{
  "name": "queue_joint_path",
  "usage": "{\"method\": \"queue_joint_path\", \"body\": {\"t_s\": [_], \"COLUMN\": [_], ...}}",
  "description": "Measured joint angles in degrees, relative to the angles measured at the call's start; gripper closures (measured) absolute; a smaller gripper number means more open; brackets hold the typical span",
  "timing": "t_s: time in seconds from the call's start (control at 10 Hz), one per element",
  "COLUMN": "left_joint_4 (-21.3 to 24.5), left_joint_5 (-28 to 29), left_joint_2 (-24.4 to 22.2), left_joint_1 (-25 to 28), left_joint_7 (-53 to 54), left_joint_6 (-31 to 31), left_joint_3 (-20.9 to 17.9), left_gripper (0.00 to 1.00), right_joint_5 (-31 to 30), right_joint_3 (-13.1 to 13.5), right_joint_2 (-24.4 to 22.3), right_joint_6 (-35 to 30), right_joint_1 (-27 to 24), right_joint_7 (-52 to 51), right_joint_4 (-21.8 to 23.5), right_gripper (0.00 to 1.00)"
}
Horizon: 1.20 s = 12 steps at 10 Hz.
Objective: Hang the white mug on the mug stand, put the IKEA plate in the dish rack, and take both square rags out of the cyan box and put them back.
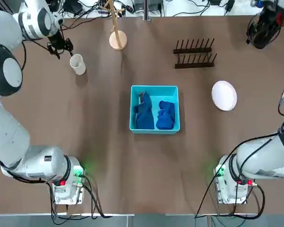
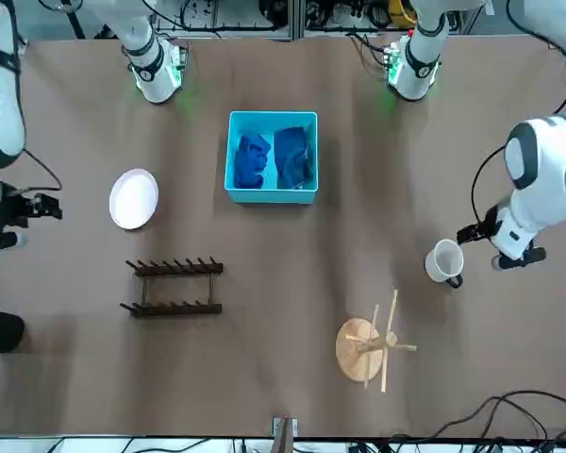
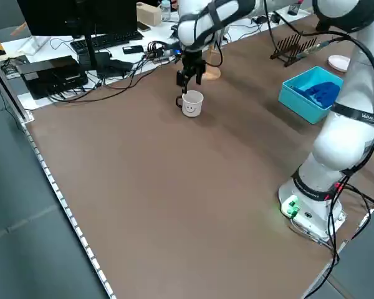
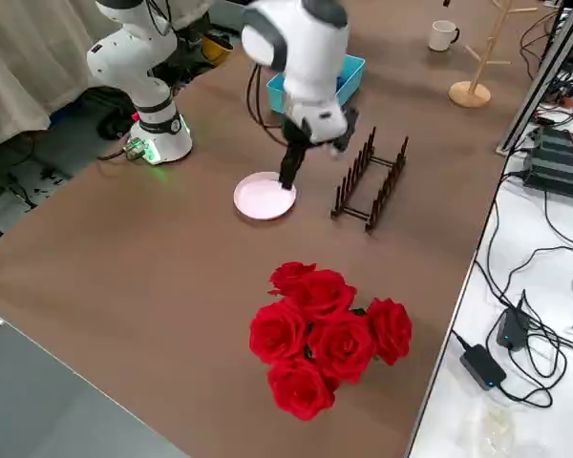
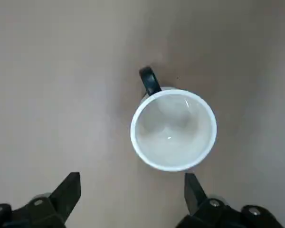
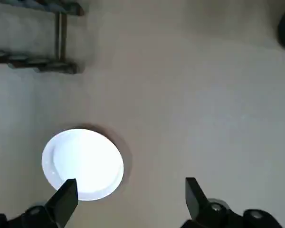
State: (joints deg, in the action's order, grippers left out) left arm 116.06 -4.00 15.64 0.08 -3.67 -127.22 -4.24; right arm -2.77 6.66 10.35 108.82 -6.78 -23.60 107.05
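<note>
Brown worktop (image 1: pixel 109 156) is being viewed from overhead: the white mug (image 1: pixel 78 64) is standing upright near the mug stand (image 1: pixel 117 33), unhung; both square rags (image 1: pixel 154 115) are lying in the cyan box (image 1: pixel 155 88); the IKEA plate (image 1: pixel 224 95) is lying flat beside the dish rack (image 1: pixel 194 53). No step is being judged complete.

Front view: the left gripper (image 2: pixel 506 247) is being held just beside the mug, apart from it; the right gripper (image 2: pixel 28 209) is being held near the plate.

Left wrist view: the left jaws are being seen spread wide, empty, with the mug ahead of the fingertips, not between them, its dark handle (image 5: pixel 149 80) pointing away.

Right wrist view: the right jaws are being seen spread, empty, the plate lying just ahead of one finger (image 6: pixel 64 197).
</note>
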Motion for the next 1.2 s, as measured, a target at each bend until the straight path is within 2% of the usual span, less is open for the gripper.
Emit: {"method": "queue_joint_path", "body": {"t_s": [0.2,0.4,0.5,0.6,0.8,0.9,1.1,1.2], "left_joint_4": [0.18,0.12,-0.18,-0.73,-1.29,-1.6,-2.15,-2.41], "left_joint_5": [-2.97,-3.32,-3.39,-3.42,-3.42,-3.42,-3.41,-3.41], "left_joint_2": [3.77,7.18,8.47,9.3,9.53,9.52,9.29,9.11], "left_joint_1": [-0.02,-0.02,-0.02,-0.02,-0.08,-0.2,-0.31,-0.49], "left_joint_7": [0.0,-0.09,-0.1,-0.36,-0.65,-0.56,-0.28,-0.12], "left_joint_6": [-4.05,-8.05,-9.08,-9.43,-9.46,-9.46,-9.56,-10.14], "left_joint_3": [-0.02,-0.04,-0.05,-0.05,-0.04,-0.02,0.15,0.26], "left_gripper": [0.04,0.06,0.08,0.15,0.48,0.64,0.94,0.93], "right_joint_5": [0.05,0.07,0.07,0.07,0.07,0.07,0.07,0.05], "right_joint_3": [-0.05,-0.07,-0.09,-0.12,-0.24,-0.27,-0.41,-0.59], "right_joint_2": [-0.38,-0.36,-0.21,0.19,2.68,4.41,6.33,6.61], "right_joint_6": [7.37,20.6,25.32,28.84,40.3,43.18,44.67,44.67], "right_joint_1": [-0.13,-0.13,-0.13,-0.13,-0.13,-0.12,-0.01,0.42], "right_joint_7": [-0.03,-0.03,-0.03,-0.03,-0.03,-0.03,-0.58,-2.33], "right_joint_4": [7.66,18.22,22.07,24.48,29.93,31.31,31.51,31.51], "right_gripper": [0.0,0.0,0.0,0.0,0.0,0.0,0.02,0.03]}}
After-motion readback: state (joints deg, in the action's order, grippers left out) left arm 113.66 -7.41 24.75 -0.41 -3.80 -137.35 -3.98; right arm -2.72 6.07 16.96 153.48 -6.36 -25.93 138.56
